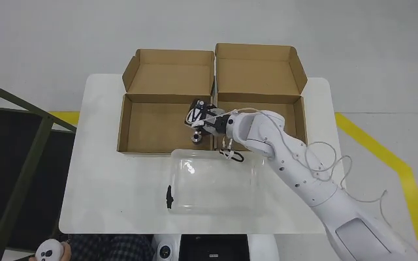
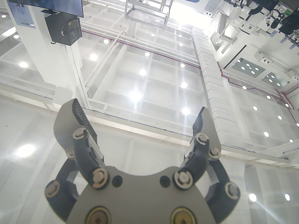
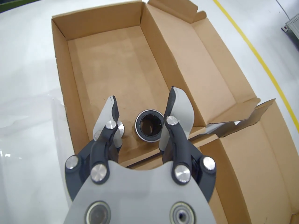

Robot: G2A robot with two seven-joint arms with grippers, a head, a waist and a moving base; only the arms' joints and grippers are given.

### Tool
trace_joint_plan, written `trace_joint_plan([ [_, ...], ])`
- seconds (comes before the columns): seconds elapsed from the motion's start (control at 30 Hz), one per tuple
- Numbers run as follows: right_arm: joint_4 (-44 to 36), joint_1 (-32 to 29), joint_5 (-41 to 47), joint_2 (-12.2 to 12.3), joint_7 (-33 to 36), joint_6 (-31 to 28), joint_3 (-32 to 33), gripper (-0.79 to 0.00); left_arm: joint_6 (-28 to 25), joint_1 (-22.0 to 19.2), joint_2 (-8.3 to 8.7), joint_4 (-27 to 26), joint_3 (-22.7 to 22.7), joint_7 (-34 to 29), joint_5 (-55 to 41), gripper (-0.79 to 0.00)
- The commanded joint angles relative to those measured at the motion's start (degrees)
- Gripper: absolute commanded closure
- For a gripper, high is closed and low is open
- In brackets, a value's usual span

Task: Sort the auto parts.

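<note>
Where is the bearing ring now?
In the top view the bearing ring lies on the floor of the left cardboard box, in its near corner beside the right cardboard box, just below the open right gripper.

The right arm (image 1: 307,173) stretches from the near right corner of the table (image 1: 104,196) slantwise toward the middle of its far half, wrist tipped downward. The right gripper (image 3: 143,95) hangs there, its two fingers spread apart and holding nothing. The left gripper (image 2: 139,107) points straight upward, fingers wide apart and empty.
</note>
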Motion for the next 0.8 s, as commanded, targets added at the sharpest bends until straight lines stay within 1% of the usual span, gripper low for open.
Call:
trace_joint_plan([
  [0.0, -3.52, -1.78, -0.35, 0.61, 0.16, -0.64, 1.77, -0.416, 0.0, 0.0, 0.0, 0.0, 0.0, 0.0, 0.0, -0.785],
  [0.2, -12.34, -8.06, -1.66, 2.48, -0.41, -3.32, 7.07, -0.459, 0.0, 0.0, 0.0, 0.0, 0.0, 0.0, 0.0, -0.785],
  [0.4, -19.97, -16.14, -3.72, 4.49, -2.27, -6.34, 13.37, -0.551, 0.0, 0.0, 0.0, 0.0, 0.0, 0.0, 0.0, -0.785],
  [0.43, -20.95, -17.67, -3.87, 4.81, -2.84, -6.73, 14.55, -0.557, 0.0, 0.0, 0.0, 0.0, 0.0, 0.0, 0.0, -0.785],
  [0.57, -24.56, -24.16, -5.17, 6.18, -5.6, -8.43, 20.13, -0.622, 0.0, 0.0, 0.0, 0.0, 0.0, 0.0, 0.0, -0.785],
  [0.77, -28.3, -33.14, -7.94, 7.81, -11.76, -9.28, 29.0, -0.665, 0.0, 0.0, 0.0, 0.0, 0.0, 0.0, 0.0, -0.785],
])
